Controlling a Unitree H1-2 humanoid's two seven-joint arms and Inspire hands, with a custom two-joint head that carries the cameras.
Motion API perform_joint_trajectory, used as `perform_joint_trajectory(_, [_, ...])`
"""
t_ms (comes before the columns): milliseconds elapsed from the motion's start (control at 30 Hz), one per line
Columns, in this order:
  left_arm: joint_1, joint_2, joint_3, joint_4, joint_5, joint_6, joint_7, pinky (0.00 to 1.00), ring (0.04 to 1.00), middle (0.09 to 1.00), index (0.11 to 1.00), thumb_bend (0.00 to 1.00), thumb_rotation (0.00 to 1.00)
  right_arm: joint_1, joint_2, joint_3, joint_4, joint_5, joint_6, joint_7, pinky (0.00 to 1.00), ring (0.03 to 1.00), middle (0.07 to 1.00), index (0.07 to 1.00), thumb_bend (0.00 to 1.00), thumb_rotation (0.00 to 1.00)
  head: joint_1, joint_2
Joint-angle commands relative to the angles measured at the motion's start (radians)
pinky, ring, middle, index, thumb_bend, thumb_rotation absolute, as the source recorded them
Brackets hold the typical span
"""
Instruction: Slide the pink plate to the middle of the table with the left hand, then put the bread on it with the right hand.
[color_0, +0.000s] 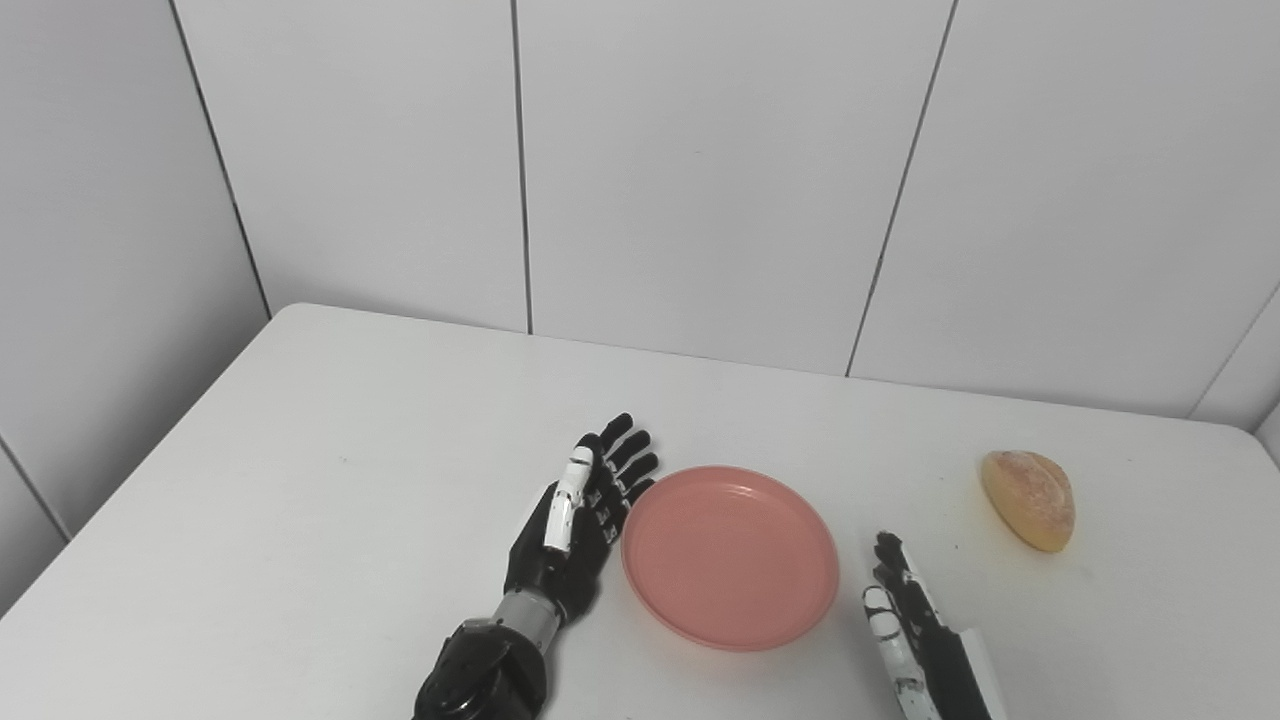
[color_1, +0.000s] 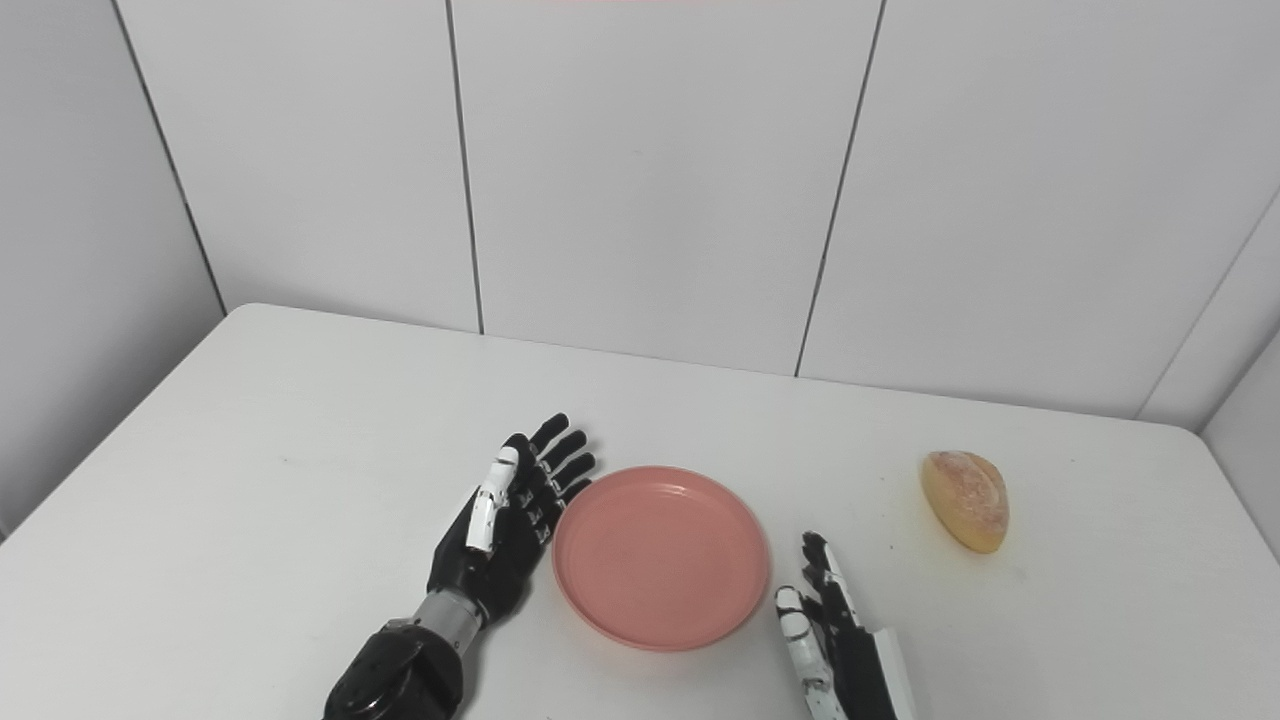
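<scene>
Left robot hand (color_0: 575, 520): flat and spread, fingers extended toward the counter's back edge, holding nothing. Its inner side lies right against the left rim of the pink plate (color_0: 730, 556); contact looks likely, but you cannot confirm it from either eye view.

Right robot hand (color_0: 915, 625): only partly in frame at the counter's front edge, fingers straight and apart, empty. It sits just beside the plate's right rim, not touching it.

Plate position: roughly mid-counter left to right, toward the front edge, lying flat and empty between the two hands. Judgement: the slide looks about finished; you may call that step done.

Key relation for the coming move: the bread roll (color_0: 1029, 498) lies to the right of the right robot hand and farther back, near the counter's right edge, well apart from the plate. Its long axis runs obliquely, from back-left to front-right. The right robot hand is clearly the nearer one.

Judgement: you will need the right robot hand to travel outward and back, then close across the roll's short axis.
</scene>
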Motion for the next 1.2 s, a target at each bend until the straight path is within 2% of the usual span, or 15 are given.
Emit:
perform_joint_trajectory(0, [0.024,-0.002,0.005,0.011,0.001,0.023,0.009,0.93,0.919,0.922,0.905,0.37,1.0,-0.011,0.009,0.002,-0.042,-0.004,0.011,-0.011,0.9,0.948,0.957,0.957,0.37,1.0,-0.013,0.005])
perform_joint_trajectory(367, [0.05,-0.004,0.005,-0.017,0.03,-0.017,0.011,0.94,0.91,0.913,0.897,0.37,1.0,-0.029,0.002,-0.023,-0.071,0.014,0.012,-0.018,0.89,0.942,0.954,0.95,0.4,1.0,-0.067,0.011])
perform_joint_trajectory(533, [0.069,-0.003,0.006,-0.034,0.044,-0.029,0.015,0.93,0.913,0.913,0.896,0.38,1.0,-0.036,-0.012,-0.027,-0.118,-0.027,0.038,-0.019,0.85,0.912,0.927,0.92,0.37,1.0,-0.097,0.013])
perform_joint_trajectory(667, [0.076,-0.003,0.009,-0.034,0.045,-0.041,0.013,0.93,0.907,0.91,0.896,0.38,1.0,-0.042,-0.025,-0.031,-0.153,-0.054,0.06,-0.015,0.84,0.904,0.908,0.892,0.38,1.0,-0.122,0.009])
perform_joint_trajectory(833, [0.089,-0.004,0.017,-0.046,0.034,-0.051,0.011,0.93,0.908,0.906,0.894,0.38,1.0,-0.068,-0.053,-0.035,-0.201,-0.085,0.078,-0.011,0.81,0.897,0.912,0.895,0.38,1.0,-0.169,0.0])
perform_joint_trajectory(1000, [0.092,-0.004,0.027,-0.054,0.02,-0.04,0.012,0.94,0.911,0.914,0.902,0.38,1.0,-0.104,-0.072,-0.042,-0.228,-0.127,0.108,-0.01,0.84,0.897,0.902,0.894,0.42,1.0,-0.189,-0.004])
perform_joint_trajectory(1100, [0.097,-0.001,0.032,-0.055,0.011,-0.046,0.003,0.94,0.909,0.913,0.903,0.37,1.0,-0.125,-0.078,-0.047,-0.247,-0.137,0.135,-0.004,0.84,0.902,0.907,0.898,0.46,0.99,-0.226,-0.014])
perform_joint_trajectory(1167, [0.099,0.001,0.036,-0.058,0.007,-0.048,0.001,0.94,0.909,0.912,0.903,0.37,1.0,-0.143,-0.09,-0.046,-0.252,-0.163,0.137,-0.007,0.82,0.867,0.903,0.899,0.49,0.99,-0.242,-0.018])
